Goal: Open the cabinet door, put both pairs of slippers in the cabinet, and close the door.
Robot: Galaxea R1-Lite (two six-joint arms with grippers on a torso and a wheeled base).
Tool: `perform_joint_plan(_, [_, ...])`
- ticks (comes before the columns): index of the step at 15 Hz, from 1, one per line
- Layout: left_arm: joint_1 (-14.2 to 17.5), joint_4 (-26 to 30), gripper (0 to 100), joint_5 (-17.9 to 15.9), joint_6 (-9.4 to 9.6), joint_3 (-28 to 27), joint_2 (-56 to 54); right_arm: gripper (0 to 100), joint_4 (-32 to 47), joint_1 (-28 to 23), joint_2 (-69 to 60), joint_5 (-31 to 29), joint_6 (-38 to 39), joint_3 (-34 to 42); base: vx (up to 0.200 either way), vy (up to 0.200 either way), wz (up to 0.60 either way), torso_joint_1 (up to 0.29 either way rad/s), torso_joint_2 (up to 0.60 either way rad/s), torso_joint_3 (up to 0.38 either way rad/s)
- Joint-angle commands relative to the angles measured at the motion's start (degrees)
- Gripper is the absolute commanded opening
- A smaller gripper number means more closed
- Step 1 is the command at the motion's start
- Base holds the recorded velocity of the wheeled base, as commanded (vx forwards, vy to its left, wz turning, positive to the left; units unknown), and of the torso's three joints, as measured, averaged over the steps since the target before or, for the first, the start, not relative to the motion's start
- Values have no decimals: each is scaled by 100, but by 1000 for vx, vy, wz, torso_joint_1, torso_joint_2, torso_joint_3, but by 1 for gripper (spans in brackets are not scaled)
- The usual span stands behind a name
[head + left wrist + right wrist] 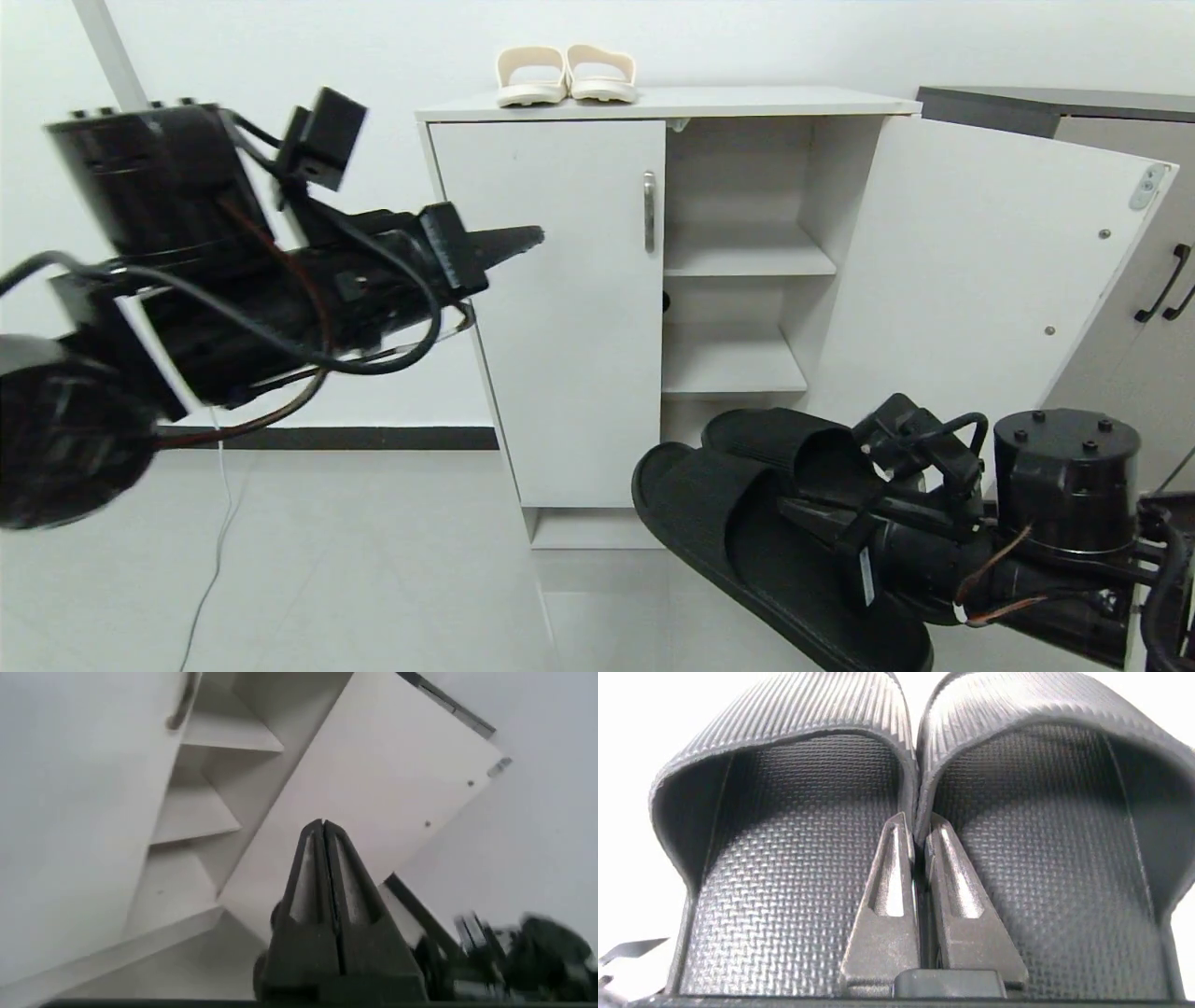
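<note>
The left gripper looms closest in the head view, raised at the left in front of the cabinet, its fingers pressed together on nothing. Low at the right, the right gripper holds the black slippers side by side, toes tipped forward and down, just short of the cabinet's foot. The right door stands swung wide to the right; the left door is shut. Inside the open half, the upper shelf and lower shelf carry no slipper yet. The cream slippers sit as a pair on the cabinet top, at its far left.

From the left wrist, the left gripper shows its fingers meeting in a thin seam, with the right door beyond.

From the right wrist, the right gripper is clamped on the touching inner strap walls of the black slippers.

By my judgement the door step is done and the first pair is being stowed. Next, that pair must rise and go forward onto a shelf, clearing the door edge, before the grip lets go.
</note>
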Motion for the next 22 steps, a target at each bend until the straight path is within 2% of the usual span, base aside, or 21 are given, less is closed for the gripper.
perform_joint_plan(1, [430, 101, 0, 120, 173, 1456, -1873, 0, 4, -39, 148, 13, 11, -67, 0, 0, 0, 0, 0, 0])
perform_joint_plan(2, [465, 171, 0, 252, 208, 1799, -2242, 0, 4, -48, 192, 13, 20, -93, 0, 0, 0, 0, 0, 0])
perform_joint_plan(3, [527, 338, 0, 533, 375, 2195, -2725, 0, 4, -66, 227, -14, 29, -146, 0, 0, 0, 0, 0, 0])
perform_joint_plan(4, [659, 646, 0, 1061, 682, 2581, -3375, 0, 4, -75, 289, -22, 37, -207, 0, 0, 0, 0, 0, 0])
perform_joint_plan(5, [747, 1050, 0, 1518, 841, 2907, -3912, 0, -4, -83, 324, -40, 81, -251, 0, 0, 0, 0, 0, 0])
perform_joint_plan(7, [834, 1841, 0, 2168, 1131, 3302, -4843, 0, 4, -118, 333, -58, 187, -295, 0, 0, 0, 0, 0, 0])
perform_joint_plan(9, [1256, 2456, 0, 2282, 1148, 3434, -5599, 0, 4, -118, 386, -58, 310, -357, 0, 0, 0, 0, 0, 0])
perform_joint_plan(10, [1300, 2615, 0, 2300, 1148, 3460, -5784, 0, 4, -118, 403, -66, 327, -365, 0, 0, 0, 0, 0, 0])
perform_joint_plan(11, [1529, 3116, 0, 2397, 1183, 3548, -6249, 0, 4, -110, 500, -207, 327, -392, 0, 0, 0, 0, 0, 0])
perform_joint_plan(13, [1898, 3546, 0, 2599, 1394, 3882, -6865, 0, 4, -101, 632, -629, 468, -480, 0, 0, 0, 0, 0, 0])
perform_joint_plan(15, [2170, 3625, 0, 2696, 1632, 4445, -7533, 0, 4, -57, 772, -919, 784, -664, 0, 0, 0, 0, 0, 0])
perform_joint_plan(16, [2188, 3625, 0, 2704, 1711, 4577, -7700, 0, 4, -48, 825, -1007, 828, -726, 0, 0, 0, 0, 0, 0])
perform_joint_plan(17, [2293, 3625, 0, 2704, 1887, 4849, -8078, 0, 4, -39, 992, -1332, 864, -849, 0, 0, 0, 0, 0, 0])
perform_joint_plan(18, [2522, 3634, 0, 2704, 1931, 5078, -8359, 0, -4, -31, 1098, -1525, 872, -928, 0, 0, 0, 0, 0, 0])
perform_joint_plan(20, [2557, 3502, 0, 2977, 1948, 5482, -8376, 0, -4, -4, 1168, -1604, 872, -998, 0, 0, 0, 0, 0, 0])
perform_joint_plan(21, [2548, 3502, 0, 2968, 1974, 5482, -8394, 0, -4, 22, 1168, -1604, 872, -998, 0, 0, 0, 0, 0, 0])
perform_joint_plan(22, [2487, 3511, 0, 2792, 2098, 5482, -8456, 0, -4, 49, 1168, -1613, 864, -998, 0, 0, 0, 0, 0, 0])
